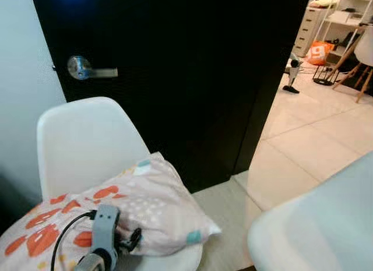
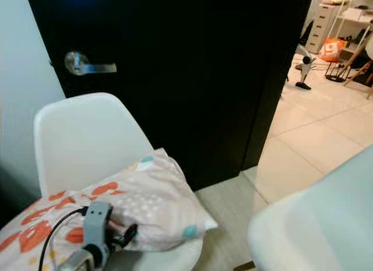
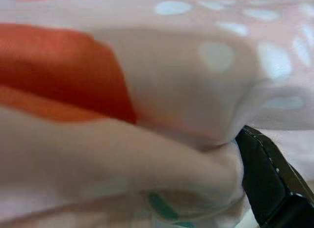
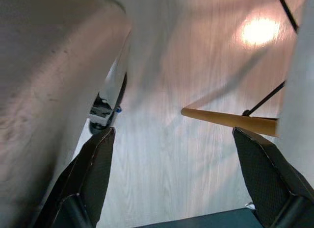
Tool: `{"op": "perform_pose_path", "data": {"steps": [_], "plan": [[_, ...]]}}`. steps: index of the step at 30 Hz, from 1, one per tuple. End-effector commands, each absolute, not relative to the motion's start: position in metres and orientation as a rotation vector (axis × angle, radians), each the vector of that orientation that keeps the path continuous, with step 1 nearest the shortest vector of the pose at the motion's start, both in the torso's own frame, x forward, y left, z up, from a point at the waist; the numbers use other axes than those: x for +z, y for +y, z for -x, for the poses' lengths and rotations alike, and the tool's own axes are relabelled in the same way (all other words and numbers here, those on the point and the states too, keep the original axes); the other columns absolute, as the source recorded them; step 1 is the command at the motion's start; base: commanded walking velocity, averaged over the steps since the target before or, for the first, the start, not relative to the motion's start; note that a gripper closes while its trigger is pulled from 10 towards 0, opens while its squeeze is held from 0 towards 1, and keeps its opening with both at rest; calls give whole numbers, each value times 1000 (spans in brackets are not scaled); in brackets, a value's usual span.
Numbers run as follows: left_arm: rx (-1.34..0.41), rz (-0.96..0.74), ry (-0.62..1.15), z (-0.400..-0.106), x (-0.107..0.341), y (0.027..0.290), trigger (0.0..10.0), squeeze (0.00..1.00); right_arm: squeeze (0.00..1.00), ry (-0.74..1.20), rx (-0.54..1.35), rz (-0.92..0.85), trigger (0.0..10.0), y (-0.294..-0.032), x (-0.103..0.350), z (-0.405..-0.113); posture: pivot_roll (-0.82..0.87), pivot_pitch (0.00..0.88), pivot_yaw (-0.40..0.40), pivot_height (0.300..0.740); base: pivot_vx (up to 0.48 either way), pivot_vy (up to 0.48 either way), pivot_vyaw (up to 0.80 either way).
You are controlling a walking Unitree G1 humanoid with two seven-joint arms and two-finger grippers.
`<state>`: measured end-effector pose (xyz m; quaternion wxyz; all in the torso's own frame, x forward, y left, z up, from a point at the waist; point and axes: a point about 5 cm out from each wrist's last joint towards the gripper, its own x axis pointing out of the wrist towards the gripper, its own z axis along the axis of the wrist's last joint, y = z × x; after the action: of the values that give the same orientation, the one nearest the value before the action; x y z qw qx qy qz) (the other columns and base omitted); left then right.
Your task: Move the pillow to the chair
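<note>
The left tool (image 1: 129, 240) reaches forward from the lower left of the head views, its silver-grey wrist housing trailing a black cable, and its black fingers (image 3: 267, 179) pinch a fold of the pillow (image 1: 140, 210); the left wrist view shows soft cloth bunched tight against one textured black finger. The pillow is plump and rectangular, of pale pinkish fabric printed with orange blotches, small white dots and a few teal marks. It lies on the seat of the white chair (image 1: 87, 143), one corner hanging past the seat's front edge. The chair is a smooth moulded plastic shell with a rounded back.

The right tool (image 4: 174, 179) points down at pale wood-grain floor, its two black fingers spread wide apart; beside it run a wooden leg (image 4: 228, 121) with thin black wire braces.

At the near right a second rounded white shell (image 1: 315, 224) curves into view. Behind the chair stands a matte black door (image 1: 186, 78) with a brushed metal lever handle (image 1: 90, 69). Beyond, glossy pale tiles (image 1: 315, 131) lead to white drawers (image 1: 307, 29) and an orange bag (image 1: 320, 52); its white marking is unreadable.
</note>
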<state>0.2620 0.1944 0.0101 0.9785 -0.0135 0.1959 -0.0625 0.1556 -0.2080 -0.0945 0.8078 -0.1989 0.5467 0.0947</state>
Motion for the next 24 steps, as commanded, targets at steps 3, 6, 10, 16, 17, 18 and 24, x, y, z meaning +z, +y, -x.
{"op": "perform_pose_path", "data": {"steps": [3,6,10,16,17,18,24], "plan": [[-58,14,352,-259,14,207,10000,0,0,1175,219,428,10000,-205,-96,-152,32,28,-44,687,0,0,0],[-74,23,366,-258,10,202,10000,0,0,1176,219,430,10000,-205,-97,-151,31,26,-44,702,0,0,0],[-128,47,384,-257,3,190,10000,0,0,1177,219,433,10000,-206,-97,-151,28,28,-43,716,0,0,0],[-291,106,461,-251,-10,156,10000,0,0,1178,215,438,10000,-206,-97,-151,28,25,-45,735,0,0,0],[-288,88,533,-247,-19,154,10000,0,0,1179,215,439,10000,-205,-97,-151,28,23,-44,740,0,0,0],[-288,88,533,-247,-19,154,10000,0,0,1179,215,439,10000,-205,-97,-151,28,23,-44,740,0,0,0],[-291,-24,855,-219,-55,160,10000,0,0,1187,218,442,10000,-204,-97,-150,32,22,-40,740,0,0,0]]}}
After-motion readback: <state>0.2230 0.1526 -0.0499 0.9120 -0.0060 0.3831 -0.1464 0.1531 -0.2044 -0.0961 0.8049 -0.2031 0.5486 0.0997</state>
